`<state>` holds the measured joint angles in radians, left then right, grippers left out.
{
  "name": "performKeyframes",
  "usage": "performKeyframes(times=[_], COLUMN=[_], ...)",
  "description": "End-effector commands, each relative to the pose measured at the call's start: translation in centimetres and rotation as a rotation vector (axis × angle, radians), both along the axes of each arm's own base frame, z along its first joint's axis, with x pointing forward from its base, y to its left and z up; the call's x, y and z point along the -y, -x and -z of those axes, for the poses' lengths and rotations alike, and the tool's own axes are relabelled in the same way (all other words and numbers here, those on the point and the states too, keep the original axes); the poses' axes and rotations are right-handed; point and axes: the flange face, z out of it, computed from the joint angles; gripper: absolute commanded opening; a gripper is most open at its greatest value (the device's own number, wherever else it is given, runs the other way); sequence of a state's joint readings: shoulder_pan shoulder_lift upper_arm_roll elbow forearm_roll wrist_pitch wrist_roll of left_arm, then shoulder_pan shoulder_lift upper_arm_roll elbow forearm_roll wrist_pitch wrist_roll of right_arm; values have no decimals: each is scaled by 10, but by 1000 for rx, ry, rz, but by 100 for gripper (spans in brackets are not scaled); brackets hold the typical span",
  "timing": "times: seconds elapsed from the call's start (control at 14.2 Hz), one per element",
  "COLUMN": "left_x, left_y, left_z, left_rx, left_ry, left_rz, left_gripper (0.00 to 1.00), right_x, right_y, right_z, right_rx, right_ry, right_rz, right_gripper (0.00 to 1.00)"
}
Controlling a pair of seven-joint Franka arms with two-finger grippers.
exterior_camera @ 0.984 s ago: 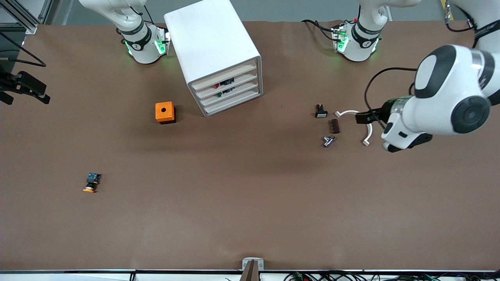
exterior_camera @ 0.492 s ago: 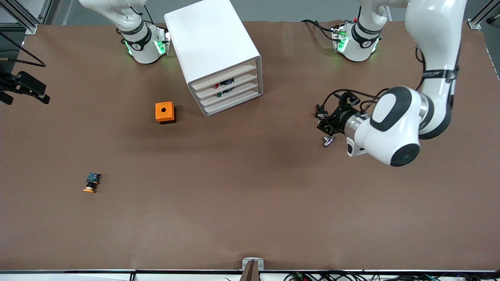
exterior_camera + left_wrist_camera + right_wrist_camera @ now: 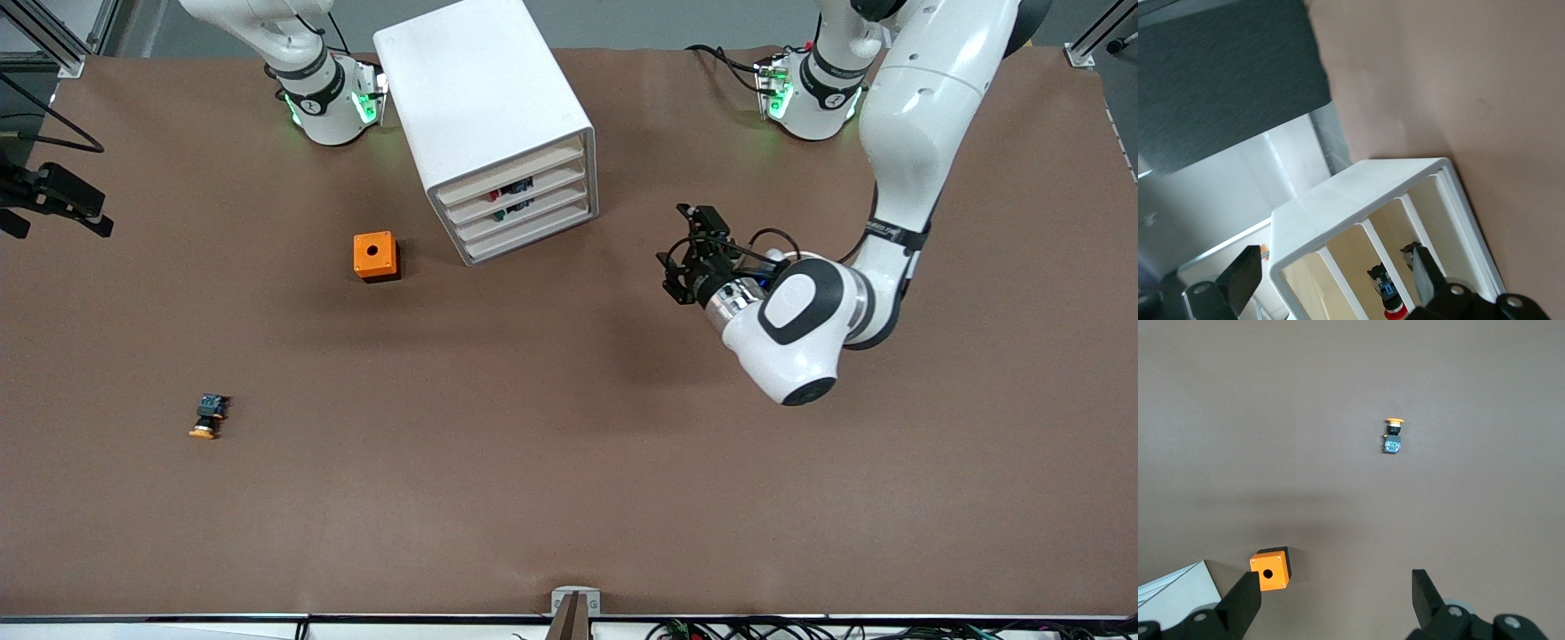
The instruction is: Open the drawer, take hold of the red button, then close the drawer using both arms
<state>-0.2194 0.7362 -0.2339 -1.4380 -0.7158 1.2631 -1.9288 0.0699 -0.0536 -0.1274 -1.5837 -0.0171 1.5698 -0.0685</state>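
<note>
The white cabinet (image 3: pixel 484 116) stands near the robots' bases, its four drawers (image 3: pixel 518 203) all shut. The red-capped button (image 3: pixel 493 194) shows through the pale front of the second drawer from the top, and it also shows in the left wrist view (image 3: pixel 1395 309). My left gripper (image 3: pixel 676 252) is open and empty, well above the table, apart from the cabinet on the side toward the left arm's end, facing the drawer fronts (image 3: pixel 1405 227). My right gripper (image 3: pixel 1335 600) is open and empty, high over the table, at the left edge of the front view.
An orange cube with a hole (image 3: pixel 375 256) sits beside the cabinet toward the right arm's end and also shows in the right wrist view (image 3: pixel 1270 570). An orange-capped button (image 3: pixel 207 417) lies nearer the front camera. The left arm (image 3: pixel 800 329) covers the small parts beneath it.
The left arm has swung in from its end of the table toward the cabinet, and its gripper now faces the drawer fronts. It now hides the small parts. The cabinet has not moved.
</note>
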Motion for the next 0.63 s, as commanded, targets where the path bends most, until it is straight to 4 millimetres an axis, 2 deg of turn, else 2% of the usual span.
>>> performKeyframes(times=[0.0,0.28,0.35,0.56], left_x=[32,69,79,101], left_y=[6,24,31,43], left_z=[13,48,54,56], left_rx=[-92,-173,-190,-214], left_ry=[-36,-109,-110,-85], left_rz=[-29,-66,-59,-66], left_gripper=[100,100,86,60], right_x=[2,2,1,-4], right_y=[1,1,1,1], right_z=[1,8,8,13], right_rx=[-2,-15,-15,-27], right_ry=[13,12,12,0], right_rz=[16,31,31,109], right_gripper=[100,100,100,100])
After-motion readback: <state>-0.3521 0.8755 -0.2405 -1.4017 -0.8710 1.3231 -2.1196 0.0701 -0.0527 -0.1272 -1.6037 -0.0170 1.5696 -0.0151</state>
